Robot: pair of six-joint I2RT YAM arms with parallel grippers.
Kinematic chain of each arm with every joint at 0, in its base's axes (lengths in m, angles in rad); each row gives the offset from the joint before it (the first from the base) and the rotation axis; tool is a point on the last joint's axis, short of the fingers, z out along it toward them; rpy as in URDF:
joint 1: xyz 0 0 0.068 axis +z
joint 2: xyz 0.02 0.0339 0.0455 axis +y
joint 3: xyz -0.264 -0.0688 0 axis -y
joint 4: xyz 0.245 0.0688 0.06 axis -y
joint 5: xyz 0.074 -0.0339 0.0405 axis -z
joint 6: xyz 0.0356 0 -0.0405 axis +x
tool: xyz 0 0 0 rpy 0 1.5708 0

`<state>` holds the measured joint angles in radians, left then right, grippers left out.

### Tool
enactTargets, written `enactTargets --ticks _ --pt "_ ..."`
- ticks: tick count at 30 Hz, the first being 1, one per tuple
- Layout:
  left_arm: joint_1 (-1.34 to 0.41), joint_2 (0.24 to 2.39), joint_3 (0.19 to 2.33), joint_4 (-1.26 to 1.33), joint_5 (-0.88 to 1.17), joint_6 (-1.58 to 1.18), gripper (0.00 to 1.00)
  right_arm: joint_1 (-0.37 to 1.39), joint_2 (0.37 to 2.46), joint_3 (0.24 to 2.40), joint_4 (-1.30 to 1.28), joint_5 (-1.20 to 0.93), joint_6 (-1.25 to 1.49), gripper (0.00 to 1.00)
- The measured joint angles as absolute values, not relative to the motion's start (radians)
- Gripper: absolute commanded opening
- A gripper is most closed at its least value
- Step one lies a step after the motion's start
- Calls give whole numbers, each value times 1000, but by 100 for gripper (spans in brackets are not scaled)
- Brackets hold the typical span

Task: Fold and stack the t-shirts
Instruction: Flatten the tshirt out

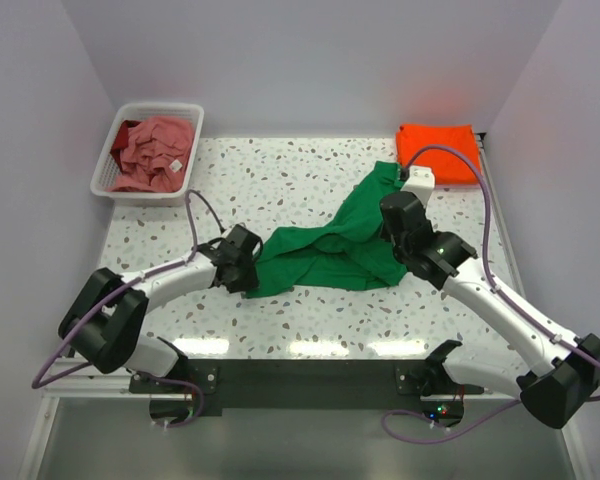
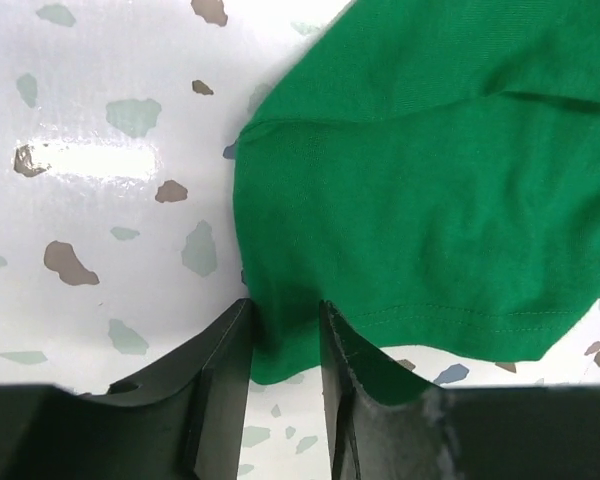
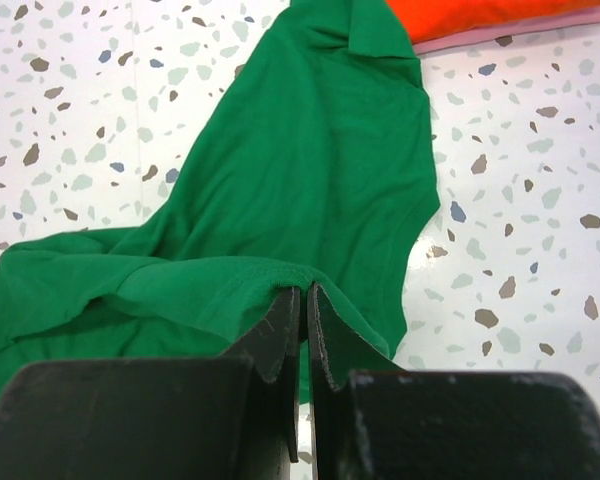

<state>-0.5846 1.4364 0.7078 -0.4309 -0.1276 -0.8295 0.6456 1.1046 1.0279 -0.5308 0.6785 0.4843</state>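
A bright green t-shirt (image 1: pixel 330 245) lies crumpled and stretched across the middle of the table. My left gripper (image 1: pixel 252 262) sits at its left end. In the left wrist view the fingers (image 2: pixel 285 305) stand a little apart, astride a corner of the green t-shirt (image 2: pixel 430 180) that lies flat between them. My right gripper (image 1: pixel 388 215) is shut on a fold of the green t-shirt (image 3: pixel 310 170), pinched at the fingertips (image 3: pixel 305 295). A folded orange t-shirt (image 1: pixel 438 150) (image 3: pixel 480 15) rests at the far right. A dusty pink t-shirt (image 1: pixel 158 150) lies bunched in the basket.
The white slatted basket (image 1: pixel 145 107) stands at the far left corner, with a dark red cloth (image 1: pixel 125 130) beside the pink one in it. Grey walls close in the table on the left, right and back. Purple cables loop along both arms.
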Motion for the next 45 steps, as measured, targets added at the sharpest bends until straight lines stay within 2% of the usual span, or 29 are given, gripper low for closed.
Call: enactTargets --ticks 1,2,6,15,21,31,37,45 --pt "-589 1439 711 -437 -136 -833 29 645 1103 1028 -531 678 484 0" --pt "-592 1442 712 -445 -145 -838 20 644 1100 1028 -530 678 482 0" --pt "-597 1453 722 -473 -173 -862 0 637 1098 1027 -530 678 477 0" --pt "-607 1480 759 -522 -221 -881 0 622 1098 1021 -522 678 466 0" --pt "-609 1481 833 -680 -400 -897 0 611 1098 1021 -505 691 440 0" --pt "-597 1452 1212 -950 -755 -979 0 588 1068 1074 -496 744 367 0" --pt "-595 1437 1512 -1063 -931 -999 0 588 1047 1227 -467 766 284 0" --pt "-594 1293 1706 -965 -1025 -768 0 587 1034 1462 -431 738 154 0"
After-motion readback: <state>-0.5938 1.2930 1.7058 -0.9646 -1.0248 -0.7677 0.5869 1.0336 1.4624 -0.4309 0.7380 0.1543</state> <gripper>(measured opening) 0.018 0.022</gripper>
